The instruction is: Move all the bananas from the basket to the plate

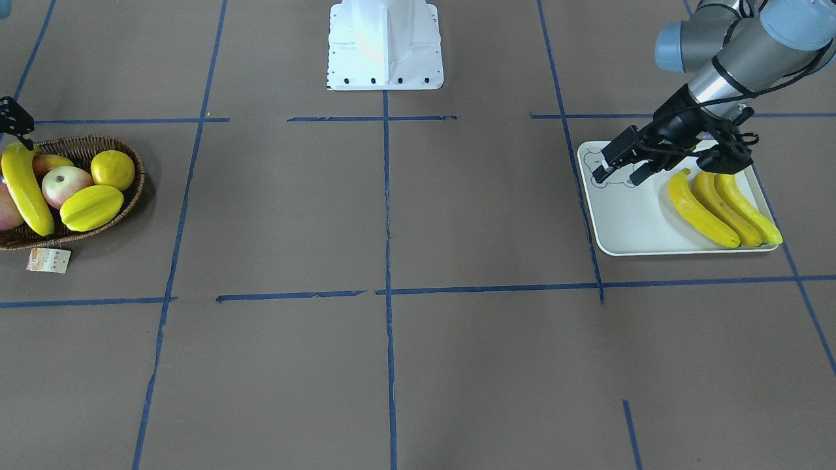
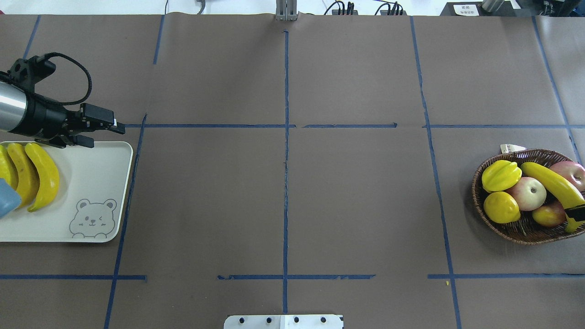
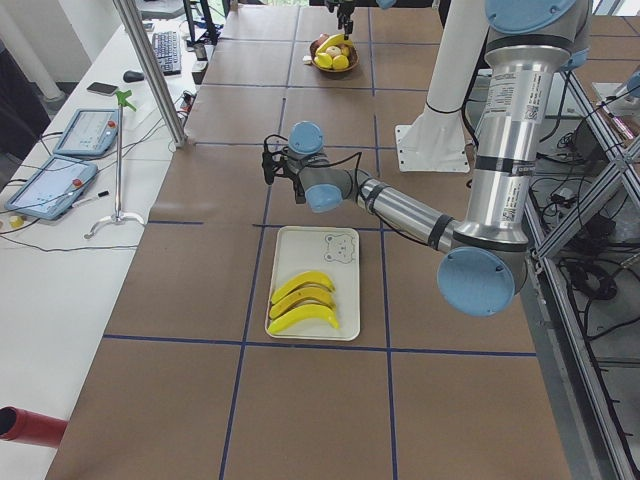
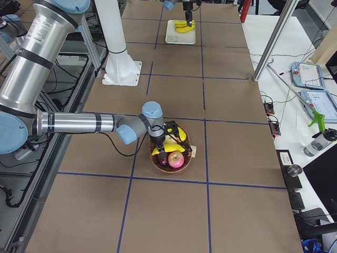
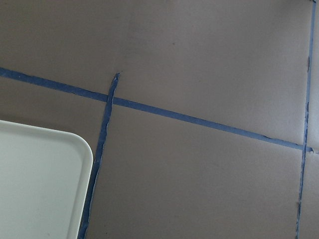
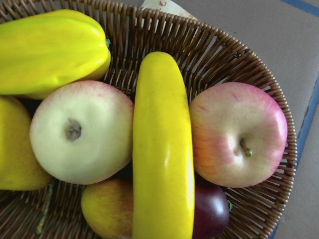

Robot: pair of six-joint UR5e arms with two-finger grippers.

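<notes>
Nothing legible anywhere. The paper tag [image 1: 48,260] on the basket [image 1: 136,192] rim has colour print, too small to read; the right wrist view catches a red mark on it, also unreadable. The plate [image 2: 105,160] shows a grey bear face drawing [image 2: 93,218], and I can't make out any lettering with it. A white label [image 2: 461,8] on a dark box [image 2: 445,10] past the table's far edge has print, too small to read. The tablets [image 3: 85,130] on the side bench have lit screens, content too small.
</notes>
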